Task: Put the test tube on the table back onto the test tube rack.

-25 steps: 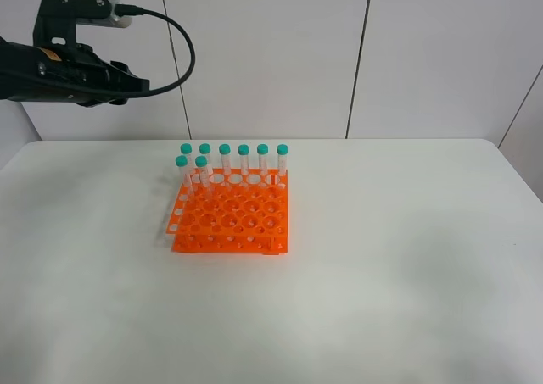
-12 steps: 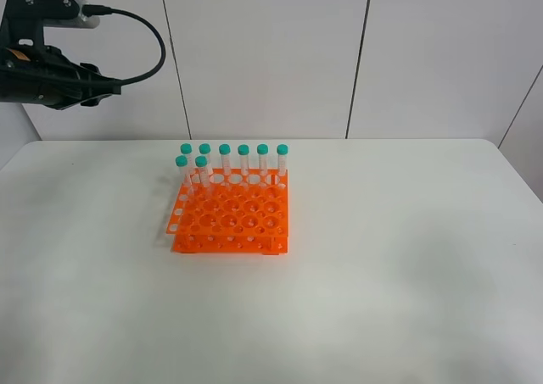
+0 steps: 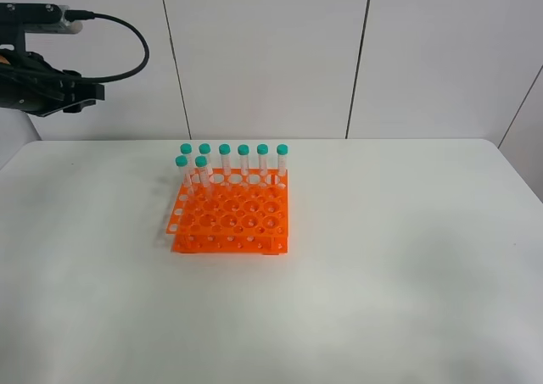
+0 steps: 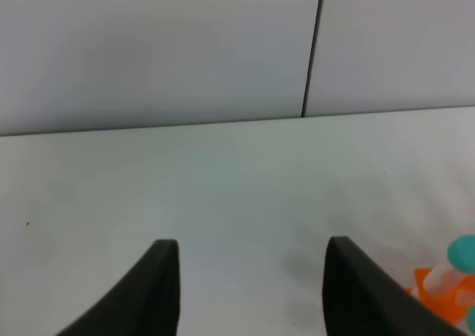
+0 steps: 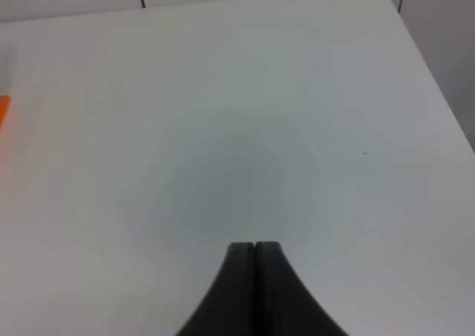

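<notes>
Eight capped tubes stand upright in the test tube rack (image 3: 229,217); I cannot pick out which is the test tube I was asked to return, but none lies loose on the table (image 3: 382,274), so I judge the job done. Six tubes fill the back row and two stand just in front at its left end. The rack sits on the table, well apart from both my arms. My left gripper (image 4: 249,258) hangs high over the far left edge, its fingers spread and holding nothing. My right gripper (image 5: 254,251) has its fingers pressed together over bare table, holding nothing either. A second ago my left arm (image 3: 38,83) reached further in towards the rack; it has pulled back leftward, while rack and tubes have not shifted.
</notes>
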`<state>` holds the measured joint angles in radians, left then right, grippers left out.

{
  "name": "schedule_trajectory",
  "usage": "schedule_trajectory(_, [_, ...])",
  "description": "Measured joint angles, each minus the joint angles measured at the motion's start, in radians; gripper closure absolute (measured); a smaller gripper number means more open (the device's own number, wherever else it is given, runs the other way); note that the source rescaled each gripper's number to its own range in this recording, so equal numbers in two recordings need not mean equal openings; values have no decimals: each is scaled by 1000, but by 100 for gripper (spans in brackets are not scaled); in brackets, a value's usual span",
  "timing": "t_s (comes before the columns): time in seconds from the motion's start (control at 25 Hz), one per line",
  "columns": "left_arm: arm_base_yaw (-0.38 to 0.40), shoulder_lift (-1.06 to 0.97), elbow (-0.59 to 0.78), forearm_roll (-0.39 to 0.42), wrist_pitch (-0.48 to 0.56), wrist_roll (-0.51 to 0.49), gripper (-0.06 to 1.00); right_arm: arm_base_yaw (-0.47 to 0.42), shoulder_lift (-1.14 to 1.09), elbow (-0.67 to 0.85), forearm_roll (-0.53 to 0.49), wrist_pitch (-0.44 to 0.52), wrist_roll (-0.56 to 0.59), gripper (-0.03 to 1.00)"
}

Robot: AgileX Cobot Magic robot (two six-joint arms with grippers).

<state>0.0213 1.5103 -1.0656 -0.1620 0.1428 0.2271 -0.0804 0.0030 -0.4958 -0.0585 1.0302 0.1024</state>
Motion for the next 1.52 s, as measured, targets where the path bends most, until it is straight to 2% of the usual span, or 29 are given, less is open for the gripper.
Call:
schedule_trajectory(0.24, [0, -138, 100, 0, -6, 0, 22, 0, 0, 0, 0, 0, 0, 97])
schedule_trajectory(0.32, [4, -196, 138, 0, 23, 0, 22, 0, 0, 0, 0, 0, 0, 97])
schedule_trajectory(0.68, [12, -487, 267, 0, 266, 4, 22, 0, 0, 0, 0, 0, 0, 97])
schedule_trajectory(1.0, [82, -751, 403, 9, 504, -8, 22, 0, 0, 0, 0, 0, 0, 97])
schedule_trajectory(1.2, [87, -921, 411, 14, 672, -34, 22, 0, 0, 0, 0, 0, 0, 97])
schedule_trajectory(1.52, [87, -1085, 411, 39, 951, -83, 22, 0, 0, 0, 0, 0, 0, 97])
